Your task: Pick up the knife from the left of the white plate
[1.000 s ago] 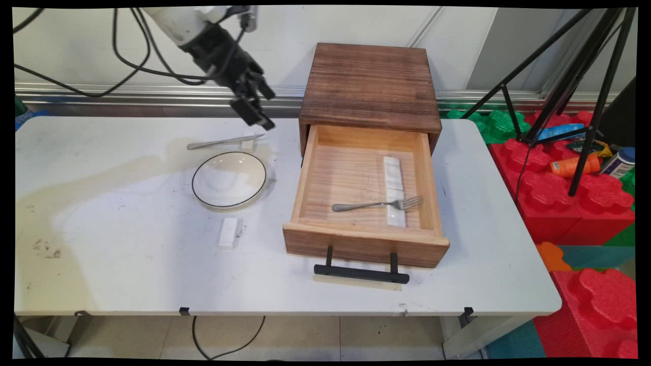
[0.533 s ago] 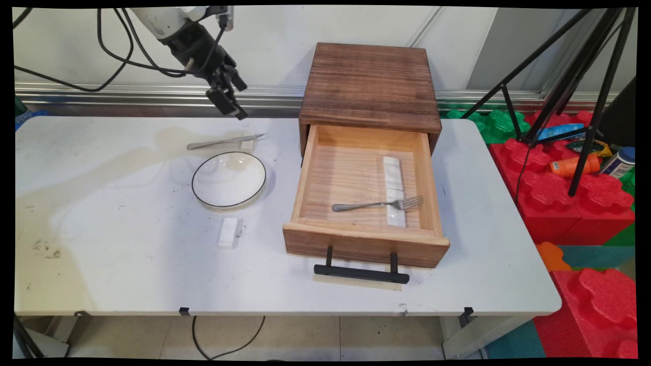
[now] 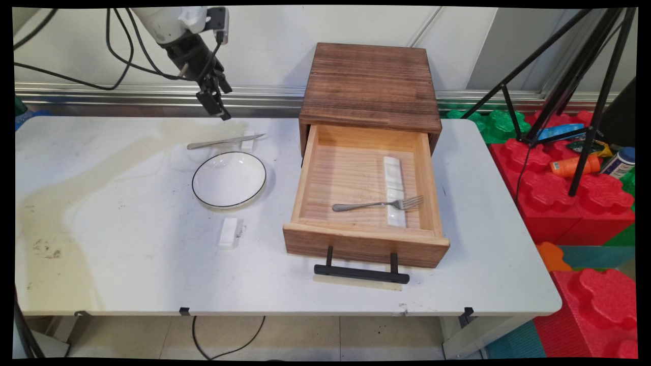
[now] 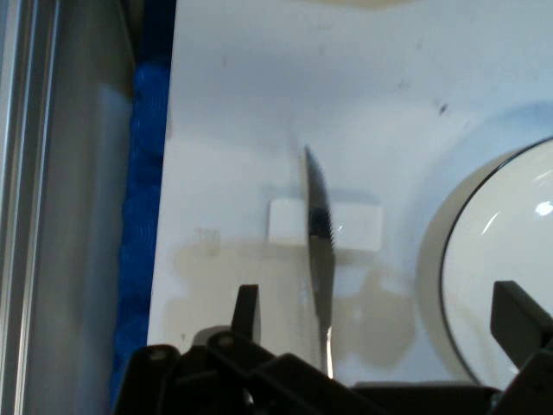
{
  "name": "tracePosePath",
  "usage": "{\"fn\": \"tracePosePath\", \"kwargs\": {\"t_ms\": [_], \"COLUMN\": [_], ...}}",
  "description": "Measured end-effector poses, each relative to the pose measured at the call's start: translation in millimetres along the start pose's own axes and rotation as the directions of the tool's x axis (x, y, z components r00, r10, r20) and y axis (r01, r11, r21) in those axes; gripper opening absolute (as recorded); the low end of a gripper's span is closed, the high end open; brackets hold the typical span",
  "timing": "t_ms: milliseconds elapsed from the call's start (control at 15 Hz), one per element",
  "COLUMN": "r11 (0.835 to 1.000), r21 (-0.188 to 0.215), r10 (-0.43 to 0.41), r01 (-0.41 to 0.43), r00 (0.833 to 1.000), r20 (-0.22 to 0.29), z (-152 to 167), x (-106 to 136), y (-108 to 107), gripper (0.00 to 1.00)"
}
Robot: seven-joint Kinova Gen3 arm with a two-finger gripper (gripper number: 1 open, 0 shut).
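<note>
Overhead, the gripper [image 3: 216,107] hangs empty with jaws spread above the knife [image 4: 318,251], which lies untouched across its white rest [image 4: 285,222] on the table [image 3: 127,244] beside the plate [image 3: 229,179].

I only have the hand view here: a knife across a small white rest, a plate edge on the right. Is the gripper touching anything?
Observer: No. In the main view the gripper hangs in the air above the table's far edge, clear of the knife.
Operator: Anything past the plate?
Observer: An open wooden drawer stands right of the plate, a fork across a long white rest inside.
Operator: Other loose items?
Observer: A small white block lies on the table at the plate's near side.
</note>
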Motion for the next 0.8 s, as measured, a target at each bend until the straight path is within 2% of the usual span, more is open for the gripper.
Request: {"fn": "tracePosePath", "kwargs": {"t_ms": [400, 800], "r11": [1.000, 0.998], "r21": [-0.031, -0.063], "r10": [0.000, -0.003], "r01": [0.003, 0.012], "r00": [0.996, 0.990], "r20": [0.087, 0.142], "z": [39.5, 72.6], "x": [-12.6, -18.4], "y": [-23.6, -36.9], "gripper": [1.00, 1.00]}}
